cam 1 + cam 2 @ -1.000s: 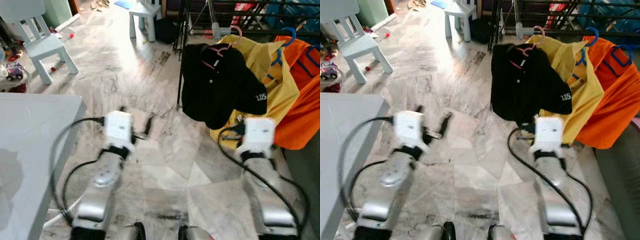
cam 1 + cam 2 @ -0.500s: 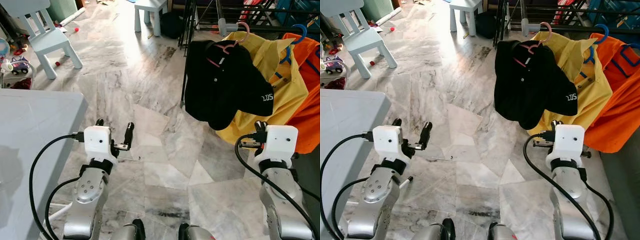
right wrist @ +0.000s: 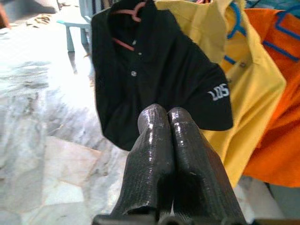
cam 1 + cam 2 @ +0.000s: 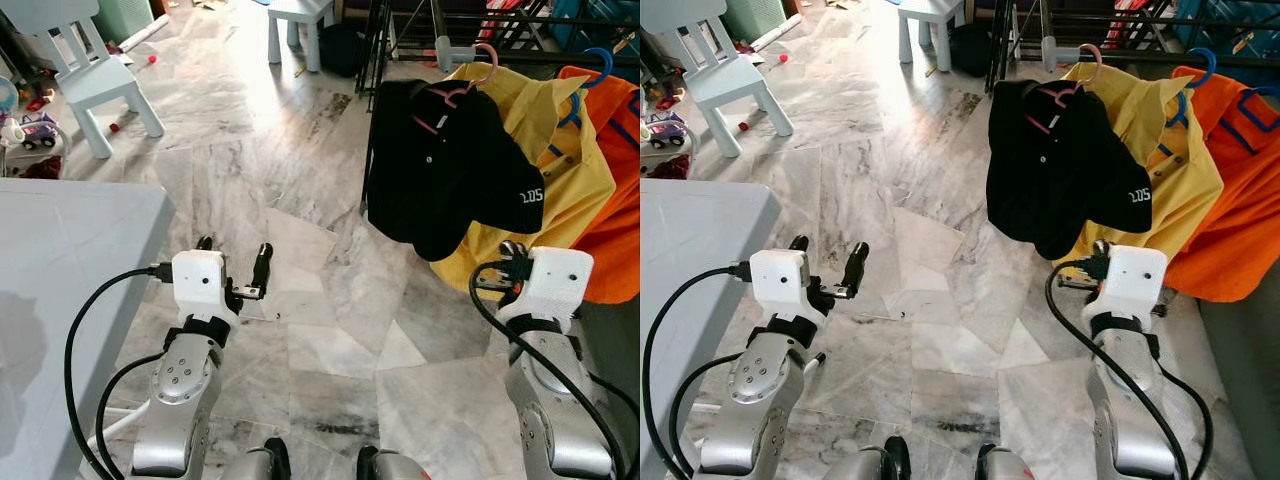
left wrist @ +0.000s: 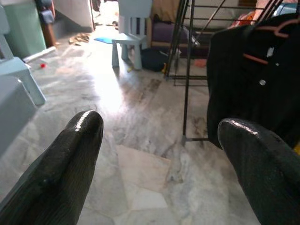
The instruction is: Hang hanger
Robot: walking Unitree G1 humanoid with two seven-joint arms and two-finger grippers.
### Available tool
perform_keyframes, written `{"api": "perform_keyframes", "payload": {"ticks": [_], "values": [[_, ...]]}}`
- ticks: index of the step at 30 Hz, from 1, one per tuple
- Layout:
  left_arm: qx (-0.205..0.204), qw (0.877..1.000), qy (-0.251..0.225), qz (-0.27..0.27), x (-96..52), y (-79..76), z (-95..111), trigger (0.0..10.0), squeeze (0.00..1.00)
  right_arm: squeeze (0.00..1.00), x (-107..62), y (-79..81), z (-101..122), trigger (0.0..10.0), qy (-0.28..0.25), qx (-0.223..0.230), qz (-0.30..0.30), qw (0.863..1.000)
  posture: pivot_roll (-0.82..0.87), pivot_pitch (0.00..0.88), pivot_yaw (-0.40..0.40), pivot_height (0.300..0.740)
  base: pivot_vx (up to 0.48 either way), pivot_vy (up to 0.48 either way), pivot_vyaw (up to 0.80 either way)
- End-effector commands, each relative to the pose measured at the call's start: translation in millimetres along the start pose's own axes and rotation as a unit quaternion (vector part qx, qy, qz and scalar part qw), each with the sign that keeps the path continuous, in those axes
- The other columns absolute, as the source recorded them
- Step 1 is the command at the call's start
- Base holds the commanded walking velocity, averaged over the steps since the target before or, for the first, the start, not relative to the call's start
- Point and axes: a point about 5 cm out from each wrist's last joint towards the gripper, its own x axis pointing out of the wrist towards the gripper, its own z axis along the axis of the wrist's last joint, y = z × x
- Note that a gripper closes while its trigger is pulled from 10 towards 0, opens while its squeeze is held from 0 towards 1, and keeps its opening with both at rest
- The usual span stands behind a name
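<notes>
1. The left gripper (image 4: 232, 268) is held low and forward over the marble floor (image 4: 300, 200), beside the corner of a grey table (image 4: 60, 260); its two black fingers (image 5: 65, 164) are spread wide apart with nothing between them; a black cable loops from its white wrist block.

2. The right gripper (image 3: 169, 117) points toward the hanging clothes from just below them; its fingers are pressed flat together and grip nothing.

3. The pink hanger (image 4: 462, 85) is hooked on the dark drying rack (image 4: 440, 20), carrying a black polo shirt (image 4: 440, 170) with white lettering on one sleeve; the shirt hangs somewhat askew, its hem just above and ahead of the right wrist.

4. Just behind the black shirt hangs a yellow shirt (image 4: 570, 170) on a blue hanger (image 4: 575, 95); to its right an orange garment (image 4: 1240, 200), seemingly on a blue hanger too, though the hook is partly cut off.

5. The floor is pale, veined marble, brightly lit at the far end; a small light-blue chair (image 4: 90, 70) stands at the far left with small toys (image 4: 35, 128) near it; a second such chair stands farther back, near the rack's legs.
</notes>
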Motion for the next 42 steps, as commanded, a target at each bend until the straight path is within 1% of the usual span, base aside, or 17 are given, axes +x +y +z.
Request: {"api": "perform_keyframes", "payload": {"ticks": [1,2,3,4,12,13,14,15,16,17,23,24,26,28,30,35,42], "values": [[-0.012,1.000,0.014,-0.010,-0.6,-2.2,-5,10.0,0.00,0.00,0.7,2.5,-2,10.0,0.010,0.015,0.009,1.000,-0.08,0.225,-0.012,0.740,0.000,0.000,0.00],[-0.015,1.000,0.014,-0.014,-0.4,-3.5,-5,10.0,0.00,0.00,1.2,3.0,-2,10.0,0.009,0.018,0.011,1.000,-0.08,0.225,-0.012,0.740,0.000,0.000,0.00],[-0.016,1.000,0.013,-0.017,-0.3,-5.1,-5,10.0,0.00,0.75,1.7,2.9,-2,10.0,0.009,0.023,0.008,1.000,-0.08,0.225,-0.012,0.740,0.000,0.000,0.00],[-0.015,1.000,0.013,-0.017,0.0,-5.8,-5,10.0,0.00,1.00,2.0,2.7,-3,10.0,0.011,0.026,0.007,1.000,-0.08,0.224,-0.013,0.740,0.000,0.000,0.00],[-0.012,1.000,0.015,-0.020,2.9,-7.2,-5,10.0,0.00,1.00,1.6,6.5,-6,10.0,0.016,0.017,0.029,0.999,-0.09,0.221,-0.012,0.740,0.000,0.000,0.00],[-0.011,1.000,0.016,-0.022,3.9,-7.7,-6,10.0,0.00,0.03,1.7,6.6,-8,10.0,0.022,0.006,0.029,0.999,-0.09,0.219,-0.011,0.740,0.000,0.000,0.00],[-0.009,1.000,0.017,-0.023,4.5,-8.2,-7,10.0,0.00,0.00,2.0,6.0,-10,10.0,0.027,0.004,0.027,0.999,-0.09,0.217,-0.011,0.740,0.000,0.000,0.00],[-0.009,1.000,0.019,-0.023,4.7,-8.1,-8,10.0,0.00,0.00,2.3,5.8,-11,7.4,0.028,0.007,0.027,0.999,-0.09,0.214,-0.010,0.740,0.000,0.000,0.00],[-0.009,1.000,0.019,-0.023,4.8,-8.0,-8,10.0,0.00,0.00,2.5,5.8,-11,7.4,0.027,0.008,0.028,0.999,-0.09,0.214,-0.010,0.740,0.000,0.000,0.00],[-0.009,0.999,0.020,-0.024,4.8,-8.2,-9,10.0,0.00,0.00,2.4,5.5,-11,0.0,0.026,0.010,0.029,0.999,-0.09,0.213,-0.010,0.740,0.000,0.000,0.00],[-0.007,0.999,0.020,-0.027,5.1,-9.0,-9,10.0,0.00,0.00,2.5,4.9,-12,0.0,0.026,0.004,0.029,0.999,-0.09,0.211,-0.010,0.740,0.000,0.000,0.00],[-0.007,0.999,0.019,-0.027,5.4,-9.1,-9,10.0,0.00,0.00,2.8,4.9,-13,2.7,0.027,0.003,0.029,0.999,-0.09,0.211,-0.010,0.740,0.000,0.000,0.00],[-0.006,0.999,0.019,-0.027,6.4,-9.5,-9,10.0,0.00,0.00,3.8,5.2,-15,10.0,0.033,-0.005,0.029,0.999,-0.09,0.211,-0.010,0.740,0.000,0.000,0.00],[-0.004,0.999,0.022,-0.029,7.0,-9.8,-10,10.0,0.00,0.00,4.1,6.0,-18,10.0,0.043,-0.006,0.032,0.999,-0.09,0.211,-0.010,0.740,0.000,0.000,0.00],[0.008,0.998,0.056,-0.031,6.4,-10.2,-22,10.0,0.00,0.00,3.2,7.6,-30,10.0,0.078,-0.024,0.035,0.996,-0.09,0.205,-0.010,0.740,0.000,0.000,0.00],[0.005,0.992,0.116,-0.042,-2.0,-7.6,-46,10.0,0.00,0.00,-0.7,8.3,-40,10.0,0.101,0.006,0.037,0.994,-0.09,0.209,-0.009,0.740,0.000,0.000,0.00],[-0.007,0.989,0.138,-0.042,-6.5,-7.5,-55,10.0,0.00,0.00,-2.2,7.4,-45,10.0,0.103,-0.012,0.035,0.994,-0.09,0.213,-0.010,0.740,0.000,0.000,0.00]]}}
